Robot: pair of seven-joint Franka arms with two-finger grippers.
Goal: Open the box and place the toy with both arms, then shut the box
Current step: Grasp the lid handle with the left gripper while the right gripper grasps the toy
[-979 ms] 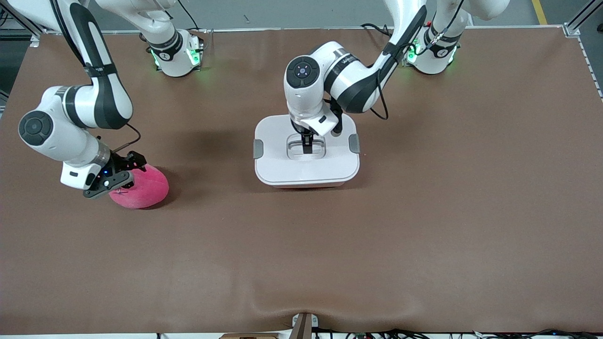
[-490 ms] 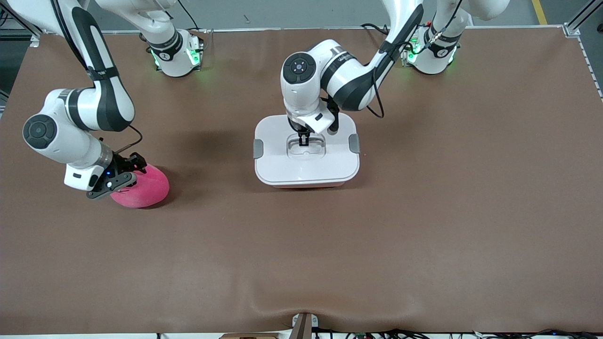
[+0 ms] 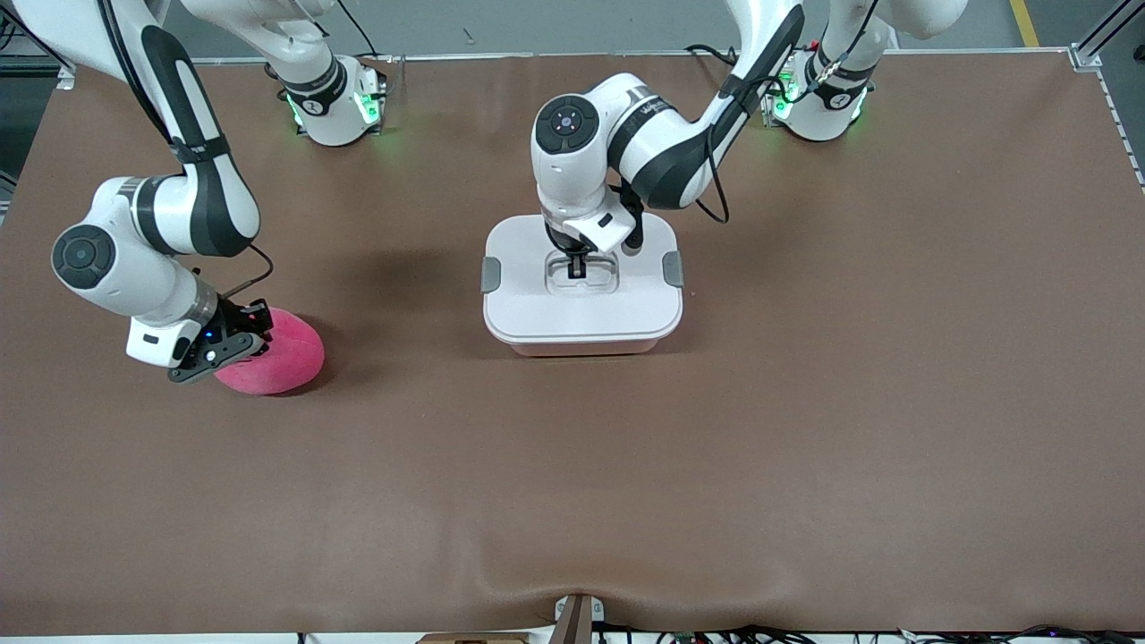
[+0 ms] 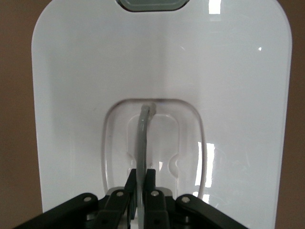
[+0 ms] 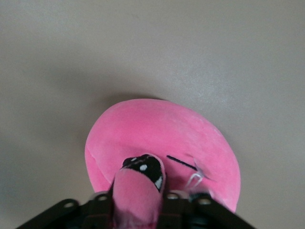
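Observation:
The box is a pale pink tub in the middle of the table, under its white lid with grey side clips. My left gripper is shut on the thin grey handle in the lid's recessed centre, as the left wrist view shows. The toy, a bright pink plush blob, lies on the table toward the right arm's end. My right gripper is over its edge and shut on one bulging eye of the toy.
The brown mat covers the whole table. Both arm bases stand at the edge farthest from the front camera. A small bracket sits at the nearest edge.
The left gripper and the lid in it have risen a little, and a strip of pink tub shows below the lid. The right arm has shifted slightly, staying on the toy.

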